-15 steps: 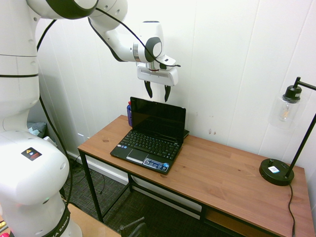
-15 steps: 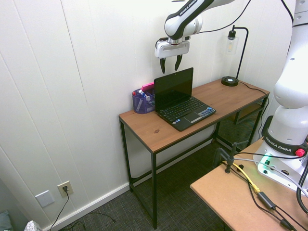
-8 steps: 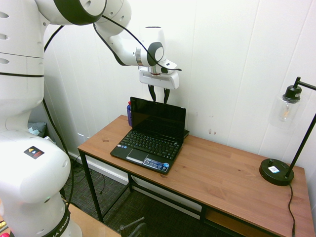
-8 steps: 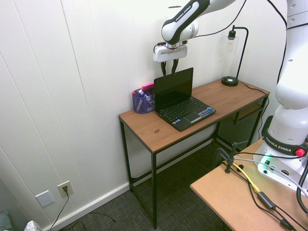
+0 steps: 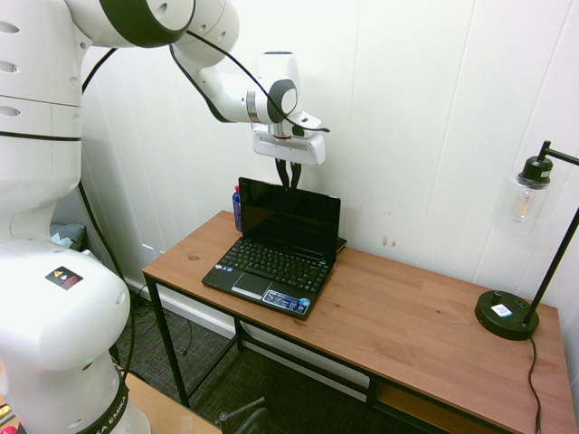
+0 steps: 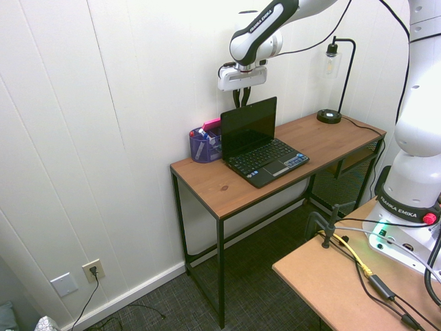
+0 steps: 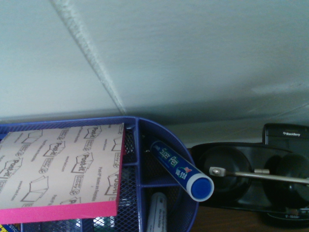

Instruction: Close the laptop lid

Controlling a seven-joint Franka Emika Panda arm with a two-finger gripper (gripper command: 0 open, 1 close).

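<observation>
The gripper [image 5: 289,177] has narrowed from wide open to nearly together, holding nothing, and hangs just behind the laptop lid [image 5: 289,213], which stands upright as before, at the table's [image 5: 407,316] wall side.

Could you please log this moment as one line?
phase: approach | gripper: fingers nearly together, pointing down behind top edge of thin black laptop lid | lid: open, upright | contact: cannot tell | wooden desk: laptop on it

Black laptop lid [image 5: 289,213], blue mesh organizer [image 7: 159,193]
</observation>
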